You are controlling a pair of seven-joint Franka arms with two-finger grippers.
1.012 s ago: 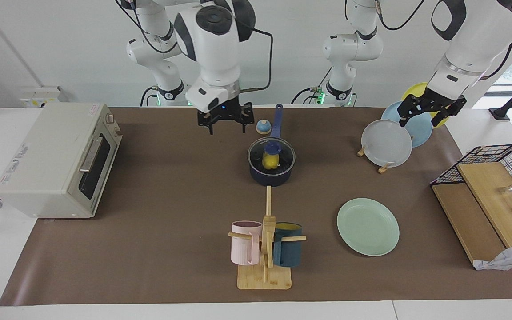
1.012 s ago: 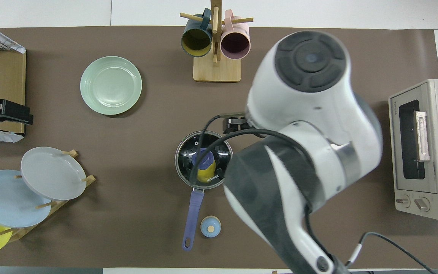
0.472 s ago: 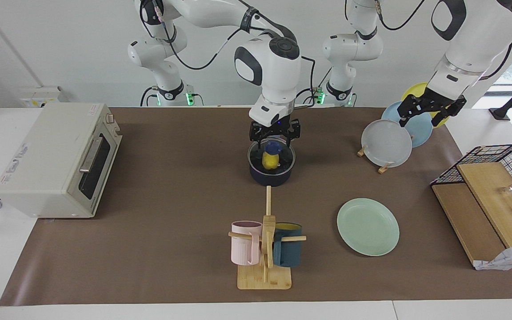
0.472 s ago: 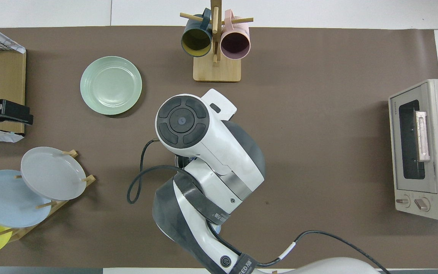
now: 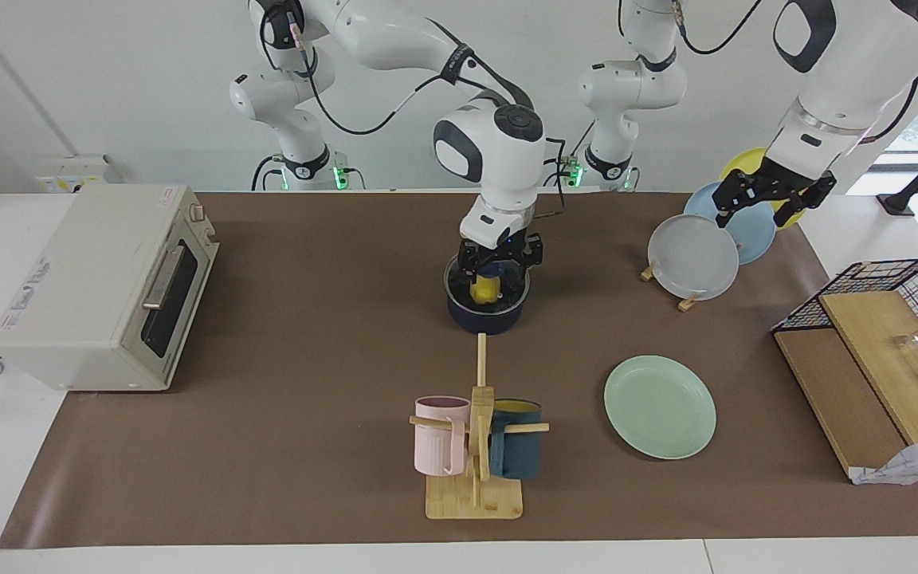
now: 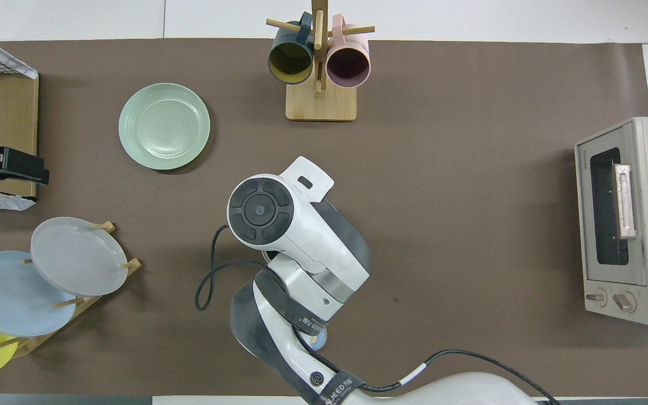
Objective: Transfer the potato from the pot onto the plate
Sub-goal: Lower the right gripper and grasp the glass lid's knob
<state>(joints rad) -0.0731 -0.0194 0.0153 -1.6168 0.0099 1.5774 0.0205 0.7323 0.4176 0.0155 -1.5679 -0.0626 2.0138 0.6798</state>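
Right gripper (image 5: 500, 269) has dropped from beside the pot (image 5: 488, 312) to just over its mouth, fingers spread, nothing held. Potato (image 5: 484, 292), small, glossy, bright yellow, sits in the pot under a see-through lid; the green plate (image 5: 660, 407) lies farther from the robots, toward the left arm's end. Left gripper (image 5: 774, 194) waits released over the plate rack (image 5: 692, 257).

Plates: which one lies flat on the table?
The mint-green plate, lying flat beside the mug stand. The grey, blue and yellow ones stand tilted in the wooden rack.
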